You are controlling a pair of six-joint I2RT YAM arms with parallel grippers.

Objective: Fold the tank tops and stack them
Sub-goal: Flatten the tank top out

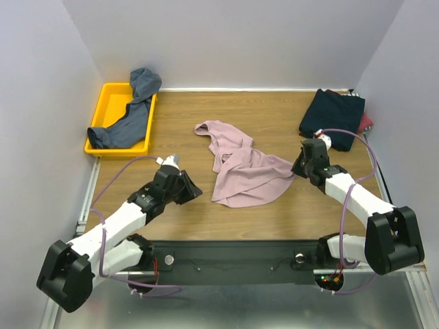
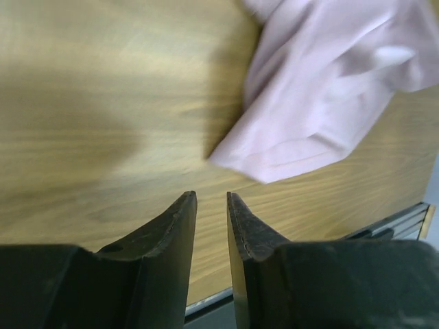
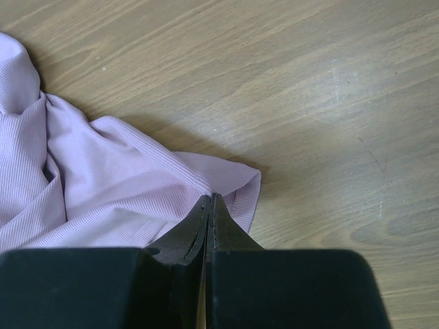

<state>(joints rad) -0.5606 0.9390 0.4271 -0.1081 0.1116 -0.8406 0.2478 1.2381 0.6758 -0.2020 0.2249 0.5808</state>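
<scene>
Lying on wood-grain table (image 1: pixel 274 116) between white walls (image 1: pixel 240 41), pink tank top (image 1: pixel 240 171), right gripper (image 1: pixel 300 166) clenched on its hem, left gripper (image 1: pixel 195 192) parted.

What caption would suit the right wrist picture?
Right gripper pinches a corner of the pink tank top on the wooden table.

Wooden table (image 1: pixel 274 116) amid three plain, perhaps faintly lilac walls (image 1: pixel 240 34).
</scene>
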